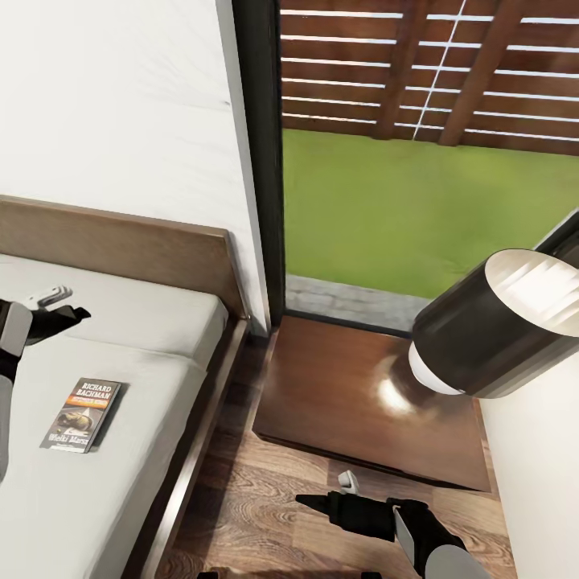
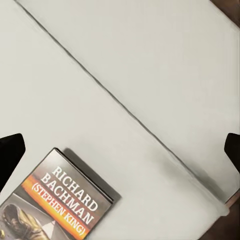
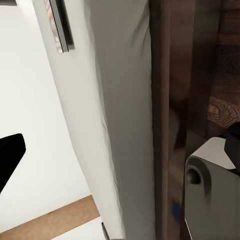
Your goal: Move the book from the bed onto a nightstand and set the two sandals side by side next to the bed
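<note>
Lying flat on the pale mattress of the bed [image 1: 121, 338], the book [image 1: 81, 415] sits cover up near the mattress's right edge, untouched. Left gripper [image 1: 71, 306] hovers above the mattress beyond the book, fingers spread wide, nothing between them. Right gripper [image 1: 322, 502] hangs low over the wood floor [image 1: 265, 515] just before the nightstand [image 1: 338, 394]; its fingers are spread wide apart. Black-shaded lamp [image 1: 490, 330] stands on the nightstand's right side.
</note>
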